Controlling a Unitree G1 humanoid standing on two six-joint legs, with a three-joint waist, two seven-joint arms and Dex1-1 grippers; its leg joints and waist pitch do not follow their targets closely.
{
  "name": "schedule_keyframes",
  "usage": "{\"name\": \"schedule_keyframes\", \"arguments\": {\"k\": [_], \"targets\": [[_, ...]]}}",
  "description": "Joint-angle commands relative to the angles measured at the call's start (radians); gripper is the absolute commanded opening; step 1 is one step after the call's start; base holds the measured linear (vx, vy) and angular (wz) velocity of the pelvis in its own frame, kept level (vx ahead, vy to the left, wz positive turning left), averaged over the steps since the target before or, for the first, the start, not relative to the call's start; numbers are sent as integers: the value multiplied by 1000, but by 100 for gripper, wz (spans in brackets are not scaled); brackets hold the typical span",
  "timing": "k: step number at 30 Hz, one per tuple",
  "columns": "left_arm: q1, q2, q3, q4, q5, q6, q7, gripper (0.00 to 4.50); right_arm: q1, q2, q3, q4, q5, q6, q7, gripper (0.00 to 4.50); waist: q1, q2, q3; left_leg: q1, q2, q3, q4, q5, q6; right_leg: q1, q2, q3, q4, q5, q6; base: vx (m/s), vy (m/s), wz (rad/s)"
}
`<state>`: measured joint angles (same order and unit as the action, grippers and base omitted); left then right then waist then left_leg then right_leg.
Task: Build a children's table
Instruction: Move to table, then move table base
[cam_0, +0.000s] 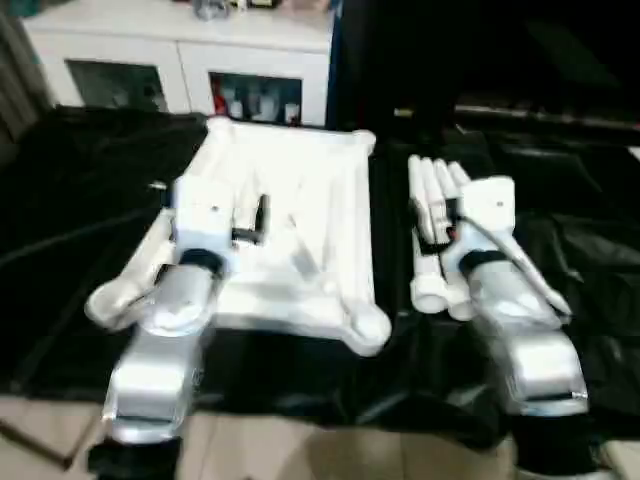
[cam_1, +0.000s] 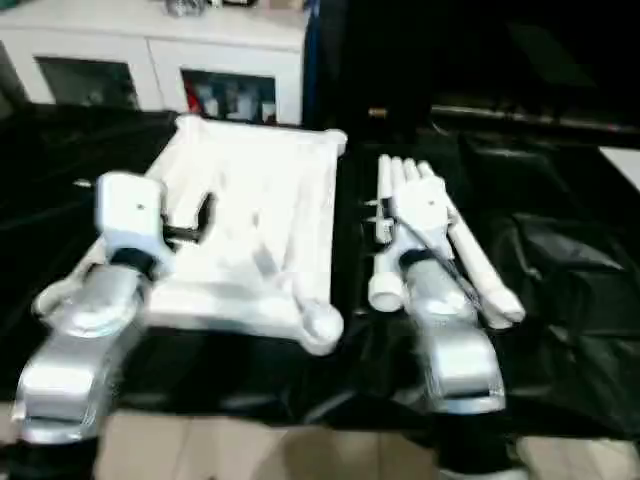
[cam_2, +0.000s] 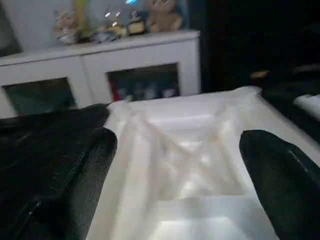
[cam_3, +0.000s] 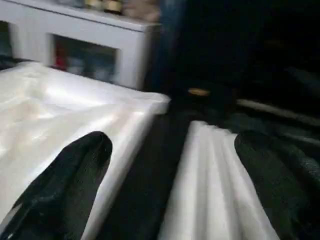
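Tabletop (cam_0: 300, 200) partly behind left forearm (cam_0: 165, 340).

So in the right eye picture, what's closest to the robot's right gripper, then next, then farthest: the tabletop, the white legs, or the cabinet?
From the right gripper:
1. White legs, bundled right under it.
2. Tabletop, on its left, across a dark gap.
3. Cabinet, far back on the left.

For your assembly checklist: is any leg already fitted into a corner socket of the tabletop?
No: the legs lie bundled on the black cloth beside the tabletop.
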<state>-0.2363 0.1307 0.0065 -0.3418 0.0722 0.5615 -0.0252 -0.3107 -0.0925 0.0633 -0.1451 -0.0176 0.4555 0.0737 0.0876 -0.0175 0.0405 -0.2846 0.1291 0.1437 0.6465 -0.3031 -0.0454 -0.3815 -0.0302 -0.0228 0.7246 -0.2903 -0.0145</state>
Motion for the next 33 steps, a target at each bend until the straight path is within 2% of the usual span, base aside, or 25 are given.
{"name": "schedule_keyframes", "arguments": {"k": [1,2,3,4,5,6,7,8,9,10,11,12,13,15,16,18,19,20,21,23,24,25,29,30,33], "targets": [[1,-17,-36,-8,-30,4,-43,450,5,-42,-29,-13,-5,6,-1,448,-45,13,-57,94,117,-77,-122,104,170,-80,-77,-25,-58,158,-6,121,-3,-25],[6,-18,-41,-10,-48,8,-67,450,4,-45,-31,-14,-1,9,5,448,-50,-4,-60,85,75,-48,-87,138,205,-70,-86,-17,-93,238,-32,108,-12,-3],[10,-16,-47,-13,-74,7,-100,450,-1,-45,-46,-15,24,26,19,448,-29,-56,-73,-41,-33,-7,-27,160,231,69,-112,59,-134,337,-98,137,-43,12],[10,-16,-47,-13,-74,7,-100,450,-1,-45,-46,-15,24,26,19,448,7,-61,-81,-110,-13,-41,31,141,179,146,-231,146,-142,590,-239,137,-43,12],[10,-16,-47,-13,-74,7,-100,450,-1,-45,-46,-15,24,26,19,448,9,-57,-83,-121,-1,-55,19,210,133,151,-215,120,-108,806,-244,116,-69,2],[12,-14,-50,-14,-90,6,-121,450,-5,-44,-56,-15,42,37,30,448,6,-53,-83,-124,-5,-52,-27,338,63,136,-143,62,-68,1185,-205,17,-65,-8],[9,5,-61,-6,-85,6,-142,450,-13,-55,-67,-13,72,44,66,448,0,-39,-80,-122,-4,-50,-45,396,46,121,-114,38,-57,1243,-179,17,-65,-8],[5,36,-79,11,-73,-4,-170,450,-24,-79,-64,-8,73,46,95,448,-10,-13,-75,-106,10,-52,-57,412,23,95,-80,13,-68,1093,-139,-63,-54,-9],[5,36,-79,11,-73,-4,-170,450,-24,-79,-64,-8,73,46,95,448,-13,-7,-76,-100,21,-56,-54,397,13,93,-74,12,-74,970,-133,0,0,0],[0,65,-90,30,-67,-16,-197,450,-38,-105,-63,5,74,45,126,448,-20,4,-66,-80,46,-64,-64,318,-15,76,-74,9,-98,686,-149,0,0,0],[-8,90,-99,49,-61,-31,-219,450,-53,-126,-60,20,65,30,149,448,-28,5,-60,-72,63,-68,-76,201,-37,75,-82,10,-117,417,-177,0,0,0],[-18,120,-107,73,-57,-74,-254,450,-69,-152,-49,38,50,5,172,448,-29,3,-51,-65,68,-61,-85,93,-43,69,-89,16,-135,226,-196,-77,11,3],[-29,149,-118,96,-47,-121,-285,450,-83,-174,-41,55,44,-21,198,448,-25,5,-41,-54,70,-52,-92,-15,-31,55,-94,21,-151,56,-205,-77,11,3],[-38,175,-128,116,-41,-166,-324,450,-95,-192,-34,67,44,-39,214,448,-28,7,-36,-56,73,-46,-100,-87,-29,53,-99,24,-161,-61,-203,-83,9,7],[-45,192,-135,128,-42,-192,-349,450,-103,-201,-33,74,45,-45,227,448,-29,7,-33,-58,79,-43,-104,-115,-34,51,-106,27,-165,-110,-193,-79,4,5],[-61,226,-150,171,-72,-279,-450,450,-120,-219,-40,100,76,-71,291,448,-27,5,-32,-56,79,-39,-110,-166,-34,44,-112,30,-175,-215,-162,-57,-6,0],[-68,239,-156,190,-77,-312,-482,450,-127,-232,-34,112,73,-79,308,448,-26,2,-35,-58,78,-39,-110,-153,-32,43,-111,31,-174,-208,-154,-52,-9,-1],[-83,295,-197,226,-72,-329,-564,450,-130,-252,-18,126,106,-70,387,448,-28,-1,-35,-59,79,-37,-110,-142,-31,42,-110,32,-173,-191,-154,0,0,0],[-84,299,-201,229,-71,-330,-571,450,-130,-254,-17,126,110,-69,394,448,-24,0,-36,-58,77,-38,-109,-137,-24,42,-109,32,-171,-186,-152,0,0,0],[-89,353,-247,246,-74,-333,-667,450,-113,-279,8,108,177,-30,523,448,-26,-3,-37,-63,77,-33,-107,-105,-11,44,-111,35,-169,-158,-159,0,0,0],[-89,353,-248,246,-74,-333,-668,450,-112,-279,9,107,178,-29,526,448,-24,-2,-38,-63,79,-33,-106,-93,-9,45,-113,35,-167,-149,-162,0,0,0],[-85,379,-269,240,-97,-317,-736,450,-87,-315,42,77,210,-26,617,448,-22,-2,-42,-65,81,-32,-104,-40,-1,47,-114,33,-162,-102,-179,0,0,0],[-82,420,-291,231,-112,-306,-820,450,-61,-371,68,38,249,-14,725,448,-20,-3,-44,-67,84,-27,-103,-12,15,48,-110,31,-157,-40,-199,0,0,0],[-84,432,-287,233,-136,-288,-865,450,-60,-392,71,36,252,-33,759,448,-24,-8,-42,-69,84,-25,-104,-14,17,48,-110,30,-156,-44,-203,0,0,0],[-91,456,-294,249,-135,-310,-900,450,-62,-406,67,38,259,-25,781,448,-24,-6,-40,-64,85,-21,-105,-37,10,43,-109,30,-161,-94,-209,0,0,0]]}}
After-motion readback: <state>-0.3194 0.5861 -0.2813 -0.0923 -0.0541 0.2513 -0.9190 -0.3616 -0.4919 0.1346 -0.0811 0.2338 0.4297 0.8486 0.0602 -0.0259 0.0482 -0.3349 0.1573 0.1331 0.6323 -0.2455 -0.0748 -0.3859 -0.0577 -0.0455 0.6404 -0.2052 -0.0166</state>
